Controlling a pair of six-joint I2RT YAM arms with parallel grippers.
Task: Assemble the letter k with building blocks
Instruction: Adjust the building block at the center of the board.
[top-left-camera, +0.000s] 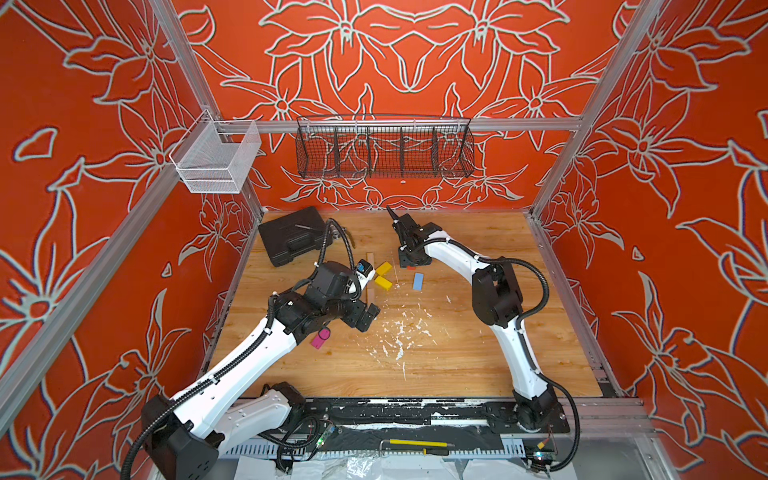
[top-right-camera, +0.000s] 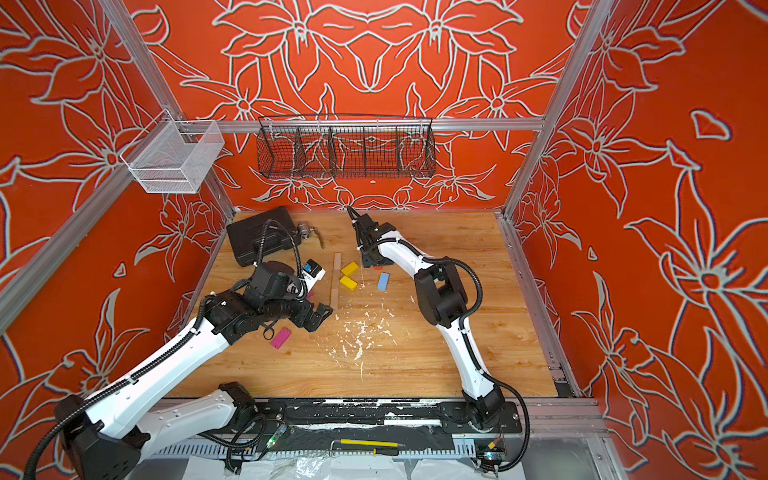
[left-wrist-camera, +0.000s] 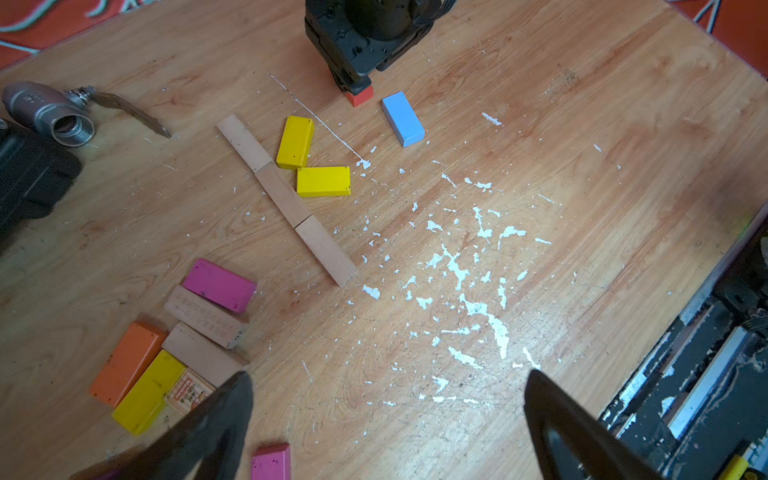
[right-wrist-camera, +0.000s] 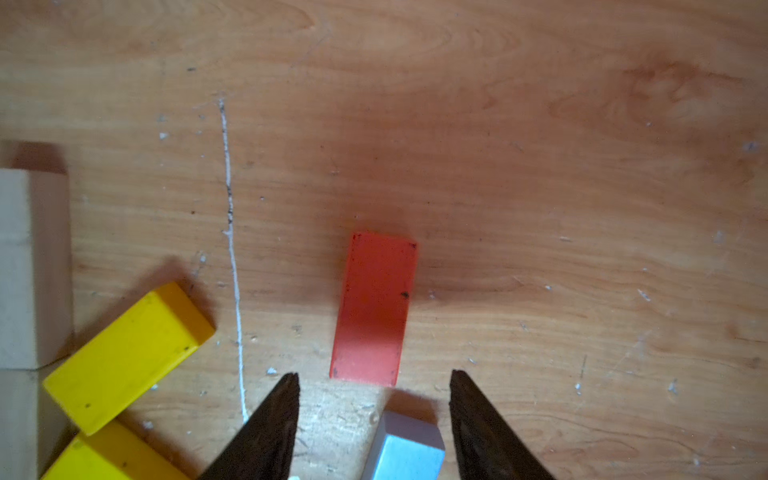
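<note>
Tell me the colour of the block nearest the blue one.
Red block; right wrist view shows it best.

Orange-red walls bear pale flower outlines. The wood-grain worktop has white paint flecks and carries three yellow wooden blocks, a light-blue wooden block, a red wooden block and a magenta wooden block.

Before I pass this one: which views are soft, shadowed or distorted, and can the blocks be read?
Right wrist view: red block sharp but in soft shadow, pale bar blurred, right gripper dark and defocused. Left wrist view: yellow blocks crisp, evenly lit; left gripper blurred. In both top views: frame posts splay outward, blue block tiny.
</note>
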